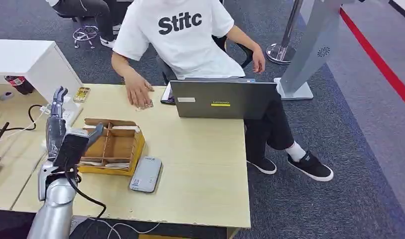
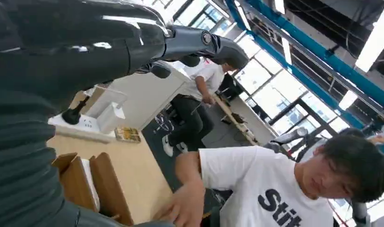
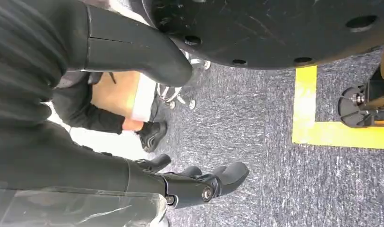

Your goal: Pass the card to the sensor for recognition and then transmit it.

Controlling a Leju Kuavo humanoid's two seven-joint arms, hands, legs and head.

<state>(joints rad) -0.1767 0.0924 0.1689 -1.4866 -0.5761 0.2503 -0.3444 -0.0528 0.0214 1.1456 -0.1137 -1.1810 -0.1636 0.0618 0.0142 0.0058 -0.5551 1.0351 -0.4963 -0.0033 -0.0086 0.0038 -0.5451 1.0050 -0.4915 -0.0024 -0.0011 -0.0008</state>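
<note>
Head view – left robot hand (image 1: 57,119) raised, fingers apart; right robot hand (image 3: 133,142) empty, apart over carpet (image 3: 256,142).

Bright even light, soft shadows, slight blur

Open-plan office or demo hall. Light wood desk (image 1: 200,164) on grey carpet (image 1: 339,149), with an open laptop (image 1: 222,99), a power strip (image 1: 70,113) and cables. Person (image 1: 190,35) seated in an office chair. Red barrier belt (image 1: 379,59) and a stanchion post (image 1: 285,47) nearby. Left wrist view: large windows (image 2: 275,90), blue ceiling beams (image 2: 303,56), strip lights (image 2: 379,38)
</note>
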